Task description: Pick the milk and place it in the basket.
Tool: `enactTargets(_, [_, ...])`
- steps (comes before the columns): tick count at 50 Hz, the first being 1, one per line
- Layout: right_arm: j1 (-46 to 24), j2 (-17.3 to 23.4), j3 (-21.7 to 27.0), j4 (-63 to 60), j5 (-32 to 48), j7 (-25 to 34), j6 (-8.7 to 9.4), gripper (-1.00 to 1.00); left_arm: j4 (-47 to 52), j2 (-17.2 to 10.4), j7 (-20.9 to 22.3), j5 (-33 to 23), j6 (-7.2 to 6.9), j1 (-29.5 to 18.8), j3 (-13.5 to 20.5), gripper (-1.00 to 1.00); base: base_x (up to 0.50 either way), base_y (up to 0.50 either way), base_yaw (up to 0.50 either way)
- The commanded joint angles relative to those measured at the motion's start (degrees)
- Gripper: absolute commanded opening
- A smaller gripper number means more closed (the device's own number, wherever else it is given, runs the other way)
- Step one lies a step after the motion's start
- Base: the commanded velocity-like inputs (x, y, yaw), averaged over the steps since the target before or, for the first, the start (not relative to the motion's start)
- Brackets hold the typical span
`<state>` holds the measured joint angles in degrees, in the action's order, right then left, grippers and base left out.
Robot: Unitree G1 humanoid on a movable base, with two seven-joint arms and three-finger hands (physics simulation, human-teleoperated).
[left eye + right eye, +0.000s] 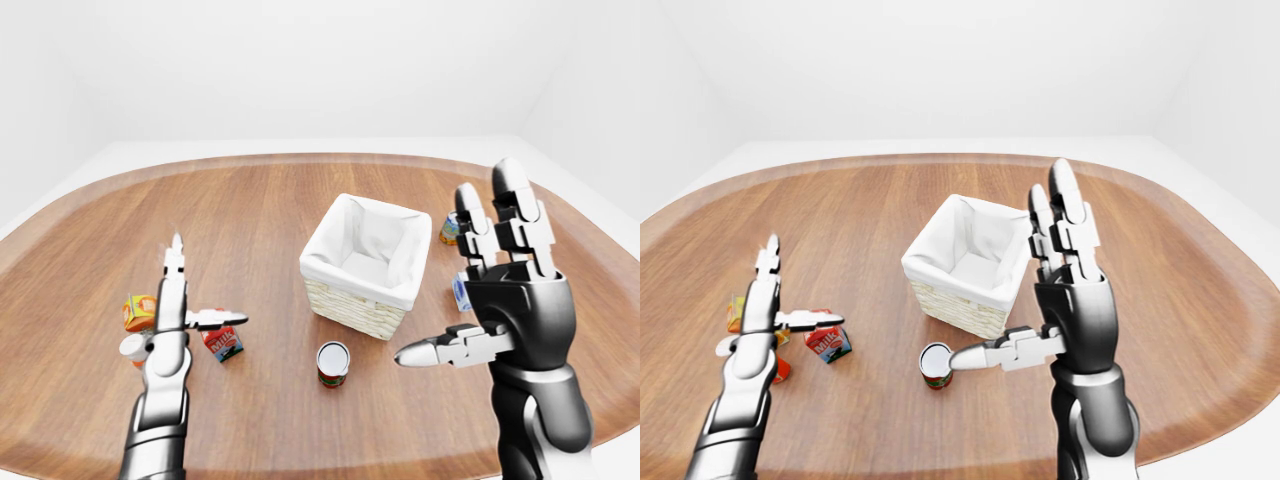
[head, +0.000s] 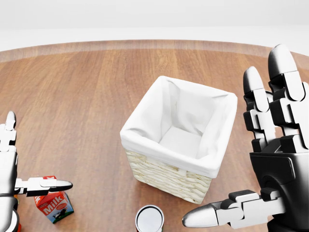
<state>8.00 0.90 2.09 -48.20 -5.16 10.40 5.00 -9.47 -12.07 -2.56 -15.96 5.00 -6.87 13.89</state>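
Observation:
The red and white milk carton stands on the wooden table at the bottom left of the head view. My left hand is open, fingers pointing up and thumb stretched out level just over the carton's top, not closed round it. The wicker basket with its white cloth lining sits mid-table and holds nothing. My right hand is raised to the right of the basket, open, palm toward the basket, thumb pointing left.
A tin can stands below the basket. An orange carton and a small red-based item lie left of the milk. Another can and a blue-white pack sit behind my right hand.

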Motion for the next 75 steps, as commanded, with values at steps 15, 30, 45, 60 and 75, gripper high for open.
enactTargets(15, [0.0, -0.1, -0.1, -0.1, 0.4, -0.1, 0.0, 1.0, -10.4, -1.7, -2.3, 0.5, 0.0, -3.0, -0.9, 1.0, 0.0, 0.0, 0.0])
enactTargets(30, [0.1, -0.1, -0.4, 0.0, 0.4, -0.3, 0.0, 1.0, -21.1, -3.1, -5.0, -0.3, 0.0, -6.4, -2.1, 1.0, 0.0, 0.0, 0.0])
enactTargets(45, [-0.1, 0.0, -0.1, -0.2, 0.1, -0.2, 0.0, 1.0, -33.9, -5.0, -9.3, -0.6, 0.0, -10.9, -3.6, 1.0, 0.0, 0.0, 0.0])
enactTargets(60, [-0.2, 0.0, 0.2, 0.0, 0.0, -0.2, 0.0, 1.0, -37.9, -5.4, -10.3, -0.8, 0.0, -12.2, -4.4, 1.0, 0.0, 0.0, 0.0])
enactTargets(75, [-0.4, -0.1, 0.8, 0.1, -0.2, -0.4, 0.0, 1.0, -43.1, -5.1, -9.6, -4.1, 0.0, -11.8, -6.6, 1.0, 0.0, 0.0, 0.0])
